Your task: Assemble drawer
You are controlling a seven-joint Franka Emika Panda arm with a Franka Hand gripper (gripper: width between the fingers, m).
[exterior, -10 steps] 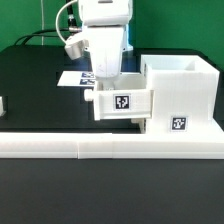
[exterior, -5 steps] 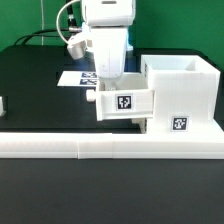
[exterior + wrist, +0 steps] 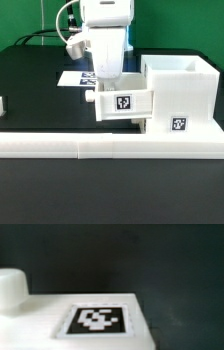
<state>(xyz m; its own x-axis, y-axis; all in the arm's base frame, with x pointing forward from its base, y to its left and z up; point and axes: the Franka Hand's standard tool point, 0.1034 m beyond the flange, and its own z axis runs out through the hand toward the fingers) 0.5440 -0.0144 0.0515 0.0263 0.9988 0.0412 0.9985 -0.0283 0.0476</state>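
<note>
The white casing of the drawer stands at the exterior view's right, against the border wall. A white knobbed tray with a square tag sits raised off the table, its right end in the casing's open side and its knob pointing to the exterior view's left. My gripper reaches down from above into the tray's knob end and appears shut on its wall; the fingertips are hidden. The wrist view shows the tray's tag and knob very close, with no fingers showing.
The long low white L-shaped border wall runs along the front. The marker board lies on the black table behind the arm. A small white part shows at the exterior view's left edge.
</note>
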